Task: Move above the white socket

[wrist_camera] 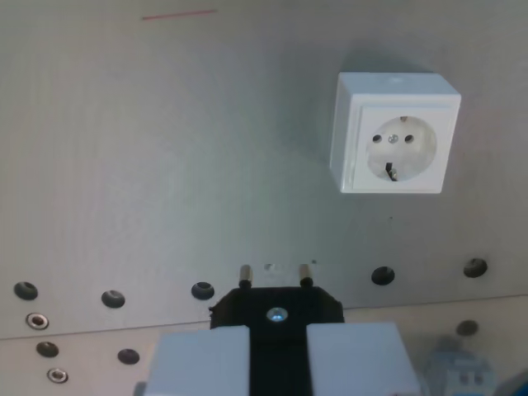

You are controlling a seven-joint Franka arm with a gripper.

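The white socket (396, 142) sits on the grey plate in the upper right of the wrist view. It is a square box with a round recess and two pin holes. My gripper (276, 355) is at the bottom centre, shut on a black plug (276, 307). The plug's two metal pins (245, 275) point away from the camera, toward the plate. The plug is well to the wrist view's left of the socket and below it in the picture. The fingers (202, 363) are pale blocks on either side of the plug.
The grey plate (165, 148) has a row of holes (113, 299) along its near edge. A second row with threaded inserts (36, 320) lies on a lower strip. A thin red line (177, 14) marks the top left. A blue-grey part (462, 371) shows at the bottom right.
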